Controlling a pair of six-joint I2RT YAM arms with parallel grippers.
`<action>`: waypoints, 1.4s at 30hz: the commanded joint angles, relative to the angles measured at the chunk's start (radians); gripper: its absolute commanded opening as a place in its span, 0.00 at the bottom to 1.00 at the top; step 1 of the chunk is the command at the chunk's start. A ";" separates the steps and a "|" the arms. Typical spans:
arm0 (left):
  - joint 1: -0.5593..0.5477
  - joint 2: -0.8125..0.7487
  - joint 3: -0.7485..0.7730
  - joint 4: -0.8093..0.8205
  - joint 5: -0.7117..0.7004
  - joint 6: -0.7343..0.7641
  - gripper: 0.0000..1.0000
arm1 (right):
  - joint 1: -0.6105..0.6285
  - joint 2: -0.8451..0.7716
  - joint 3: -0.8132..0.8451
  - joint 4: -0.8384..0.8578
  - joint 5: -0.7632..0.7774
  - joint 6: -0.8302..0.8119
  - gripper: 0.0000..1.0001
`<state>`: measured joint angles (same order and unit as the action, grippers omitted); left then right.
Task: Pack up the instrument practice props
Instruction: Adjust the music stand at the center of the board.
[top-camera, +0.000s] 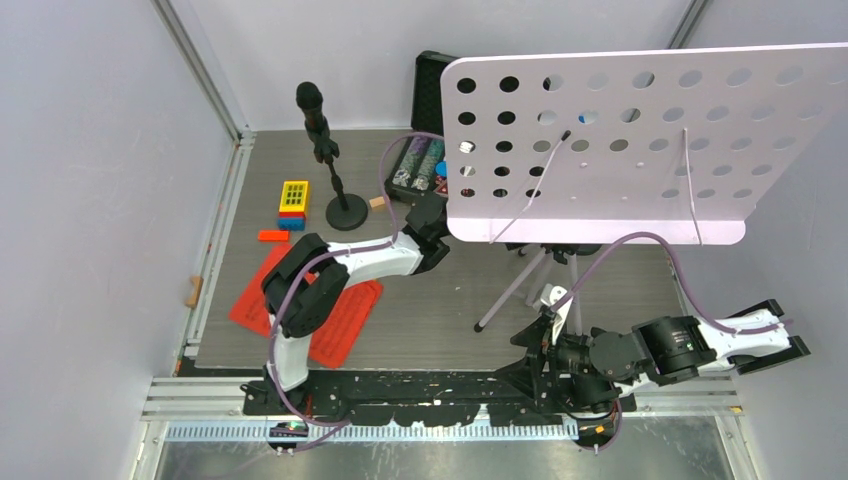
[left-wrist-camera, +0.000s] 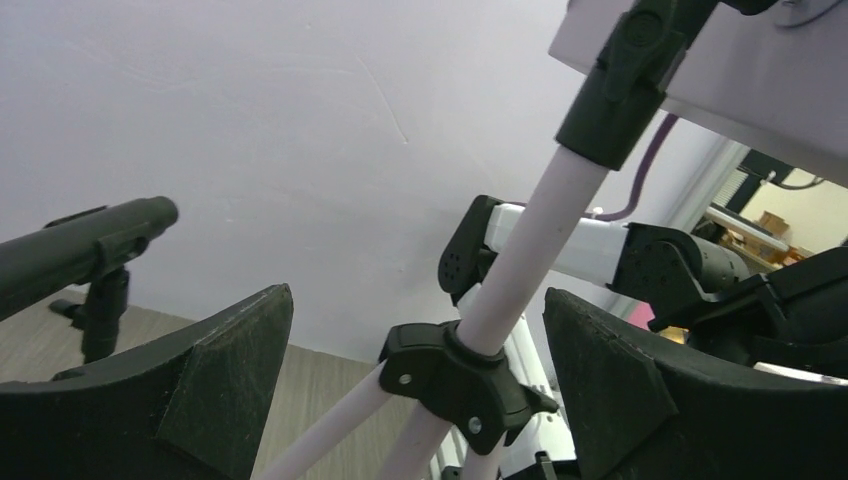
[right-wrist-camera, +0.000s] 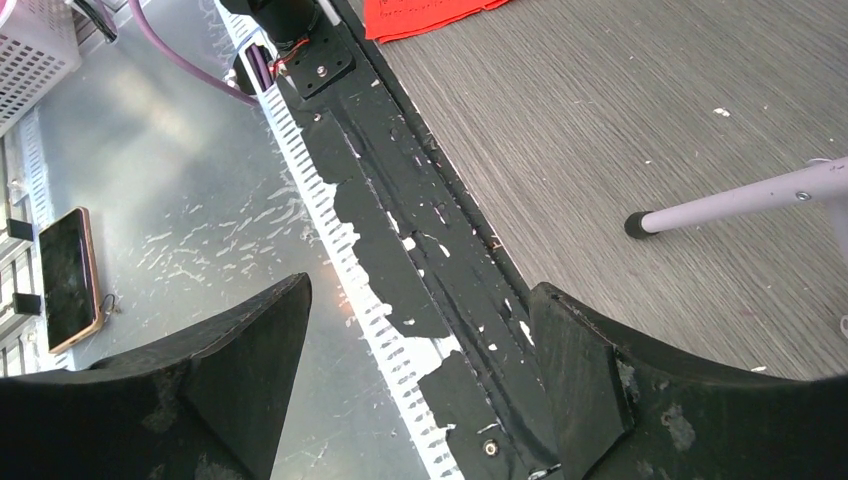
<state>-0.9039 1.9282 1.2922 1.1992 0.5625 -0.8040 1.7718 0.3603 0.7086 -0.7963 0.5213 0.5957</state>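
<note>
Jaws on both arms apart, left pair astride the pole (left-wrist-camera: 540, 230) of the music rack (top-camera: 620, 215), tripod legs (top-camera: 510, 292) visible below.

Pale lilac walls (top-camera: 90, 150), grey wood-grain tabletop (top-camera: 440, 310), aluminium frame rails (top-camera: 203, 70), soft even light.

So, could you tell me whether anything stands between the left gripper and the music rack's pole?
Nothing visible does. The open left gripper straddles the white pole at its black collar, with a gap on each side.
</note>
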 joint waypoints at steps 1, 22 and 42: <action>-0.016 0.013 0.070 -0.007 0.041 0.020 1.00 | 0.003 0.007 -0.009 0.074 0.006 0.022 0.85; -0.068 0.032 0.220 -0.243 0.125 0.138 0.94 | 0.003 0.028 -0.043 0.121 -0.001 0.034 0.85; -0.097 0.022 0.268 -0.459 0.159 0.253 0.72 | 0.003 0.010 -0.064 0.147 0.002 0.042 0.86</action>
<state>-0.9829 1.9732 1.5253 0.8345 0.7010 -0.6357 1.7718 0.3847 0.6445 -0.7036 0.5106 0.6102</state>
